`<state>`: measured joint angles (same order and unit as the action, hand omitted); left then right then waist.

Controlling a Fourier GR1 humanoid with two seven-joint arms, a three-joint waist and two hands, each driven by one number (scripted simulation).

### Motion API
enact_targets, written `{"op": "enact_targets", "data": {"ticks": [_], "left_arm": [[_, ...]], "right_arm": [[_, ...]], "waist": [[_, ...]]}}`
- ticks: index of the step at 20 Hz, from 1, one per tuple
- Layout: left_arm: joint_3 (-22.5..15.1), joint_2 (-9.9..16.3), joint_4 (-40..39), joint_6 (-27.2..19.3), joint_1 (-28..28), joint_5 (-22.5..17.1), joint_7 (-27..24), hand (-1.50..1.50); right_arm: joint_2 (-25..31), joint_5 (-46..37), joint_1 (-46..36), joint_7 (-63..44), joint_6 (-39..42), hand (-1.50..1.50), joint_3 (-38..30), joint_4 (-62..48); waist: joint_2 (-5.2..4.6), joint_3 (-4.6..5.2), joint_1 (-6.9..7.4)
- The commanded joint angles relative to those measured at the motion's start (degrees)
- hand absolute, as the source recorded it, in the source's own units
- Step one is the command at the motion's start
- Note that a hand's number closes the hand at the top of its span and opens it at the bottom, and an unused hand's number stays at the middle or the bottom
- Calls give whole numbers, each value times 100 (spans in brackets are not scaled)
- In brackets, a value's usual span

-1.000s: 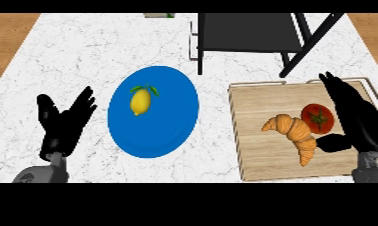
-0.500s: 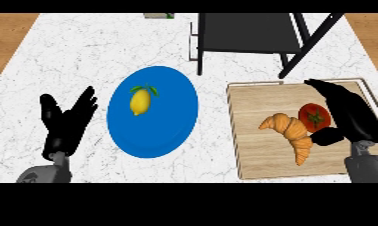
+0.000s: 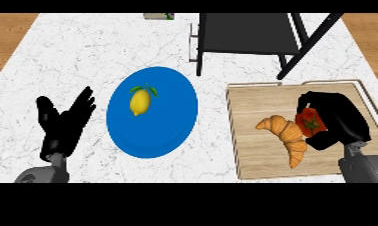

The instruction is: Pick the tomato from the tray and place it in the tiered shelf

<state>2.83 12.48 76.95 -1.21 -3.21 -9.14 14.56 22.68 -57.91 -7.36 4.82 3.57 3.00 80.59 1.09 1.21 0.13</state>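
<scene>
1. Right hand: our fingers curl round the tomato, on the tray.
2. Left hand: fingers open, resting at lower left.
3. Croissant: on the tray, just left of the tomato.
4. Plate: blue, bearing a lemon.
5. Shelf: dark, at the back.

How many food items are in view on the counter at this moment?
3. A lemon lies on the blue plate. A croissant and a tomato lie on the wooden tray, the tomato partly covered by the right hand.
</scene>
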Motion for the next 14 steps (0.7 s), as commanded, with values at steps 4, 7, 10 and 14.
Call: {"op": "enact_targets", "data": {"ticks": [4,7,10,14], "left_arm": [[0,66,-141,209,-28,-31,-43,0],[-60,47,-105,170,-178,-15,158,0],[-144,-109,-66,36,-183,37,205,0],[-51,10,-166,106,-74,29,155,0]], "right_arm": [[-1346,60,-210,-908,717,150,776,119],[-2186,182,-268,-1592,1074,150,1102,35],[-2210,572,-722,-2239,966,150,1290,344],[-2237,1059,-1092,-3373,588,150,1895,1442]], "waist": [[-136,-111,112],[-197,-113,259],[-152,-125,278],[-65,-113,147]]}}
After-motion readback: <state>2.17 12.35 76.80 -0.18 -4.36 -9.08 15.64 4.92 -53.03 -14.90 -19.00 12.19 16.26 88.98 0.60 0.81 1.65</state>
